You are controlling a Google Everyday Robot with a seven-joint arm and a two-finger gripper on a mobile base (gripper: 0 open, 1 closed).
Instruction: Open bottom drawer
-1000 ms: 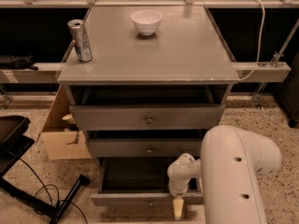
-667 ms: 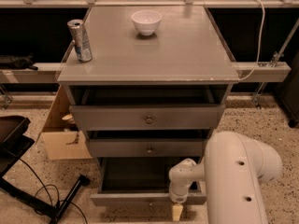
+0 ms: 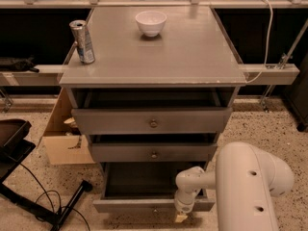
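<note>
Grey metal three-drawer cabinet (image 3: 192, 52), flat top: small white bowl (image 3: 150, 22) at rear centre, silver drinks can (image 3: 83, 41) upright at left edge. Bottom drawer (image 3: 125, 206), shallow grey front: lowest position, pulled out, dark interior showing. White arm's gripper (image 3: 181, 217): at the drawer front, right of centre; grip state cannot be told.

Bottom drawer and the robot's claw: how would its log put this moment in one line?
bottom drawer: pulled out, inside showing | gripper: at its front edge, right of centre | can, bowl: on cabinet top
</note>
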